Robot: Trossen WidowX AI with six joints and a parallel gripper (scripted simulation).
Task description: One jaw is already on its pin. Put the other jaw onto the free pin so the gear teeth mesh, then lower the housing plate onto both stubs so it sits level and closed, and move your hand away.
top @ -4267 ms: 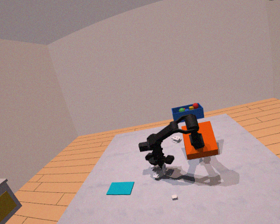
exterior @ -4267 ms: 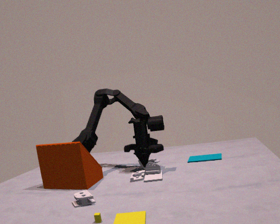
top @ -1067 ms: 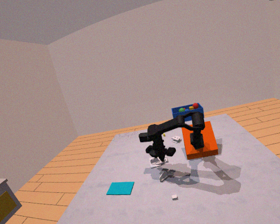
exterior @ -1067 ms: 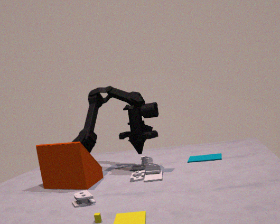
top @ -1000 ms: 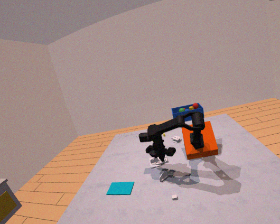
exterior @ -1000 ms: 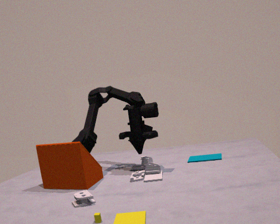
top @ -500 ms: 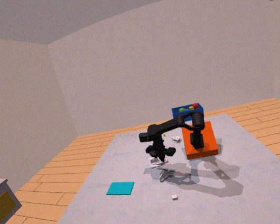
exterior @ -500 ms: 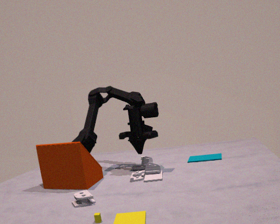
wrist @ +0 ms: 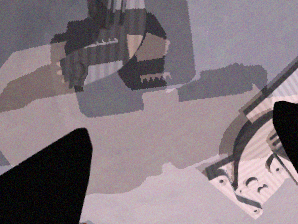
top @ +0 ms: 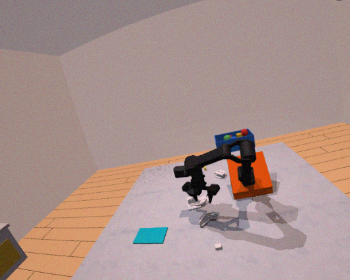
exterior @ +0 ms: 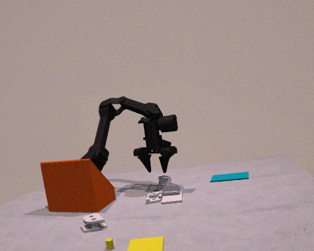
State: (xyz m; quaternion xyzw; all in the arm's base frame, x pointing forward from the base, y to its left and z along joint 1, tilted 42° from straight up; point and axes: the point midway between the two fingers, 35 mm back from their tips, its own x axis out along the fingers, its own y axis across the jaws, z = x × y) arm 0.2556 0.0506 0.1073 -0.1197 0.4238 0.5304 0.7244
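My gripper [top: 203, 201] [exterior: 157, 171] [wrist: 183, 125] is open and empty, pointing down above the table. A white assembly [top: 195, 203] [exterior: 172, 198] [wrist: 269, 187] with a curved jaw lies below and beside the fingers, at the right edge of the wrist view, partly behind one finger. A loose grey curved jaw [top: 207, 219] [exterior: 164, 180] with teeth lies apart from it; it also shows at the upper left in the wrist view [wrist: 107, 65], in shadow. A white piece [top: 220, 173] [exterior: 93, 219] with two holes, possibly the housing plate, lies farther off. I cannot make out the pins.
An orange wedge block [top: 261, 172] [exterior: 70, 186] stands beside the arm's base. A cyan plate [top: 150, 235] [exterior: 230, 177], a small white block [top: 218, 246], a small yellow block [top: 205, 168] [exterior: 109, 244] and a yellow plate [exterior: 146, 244] lie on the table. A blue bin [top: 222, 142] holds coloured things.
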